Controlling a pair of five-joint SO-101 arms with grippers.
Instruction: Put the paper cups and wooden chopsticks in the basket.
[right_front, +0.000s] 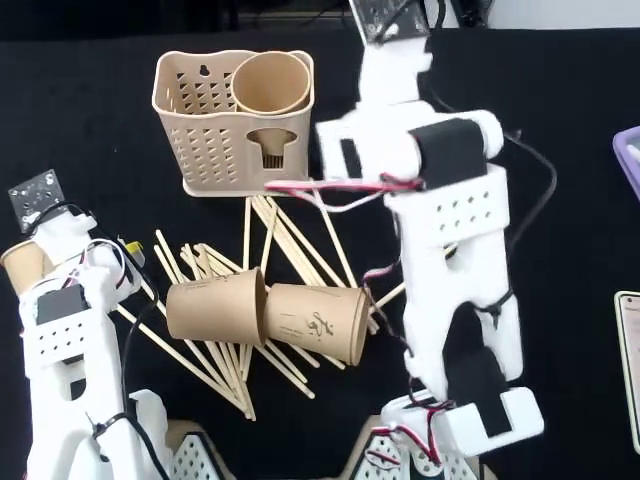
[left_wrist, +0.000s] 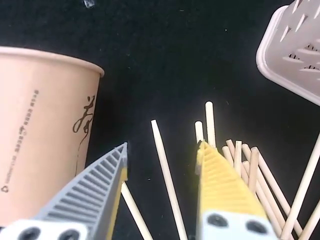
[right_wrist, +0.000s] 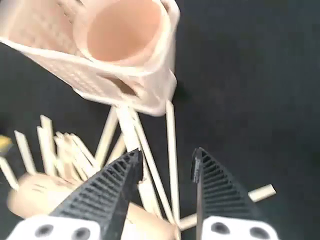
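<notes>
Left gripper (left_wrist: 162, 145) gapes above scattered chopsticks (left_wrist: 167, 175).

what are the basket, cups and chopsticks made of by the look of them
Basket: probably moulded plastic, matte beige, with regular punched slots. Cups: paper, matte tan, with rolled rims and printed marks. Chopsticks: seemingly bare pale wood, no visible gloss.

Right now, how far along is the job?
Done: one paper cup stands in the basket. In hand: nothing; left hand and right hand are open and empty. Left: two lying cups, a fourth cup beside the left arm, and the scattered chopsticks.
</notes>
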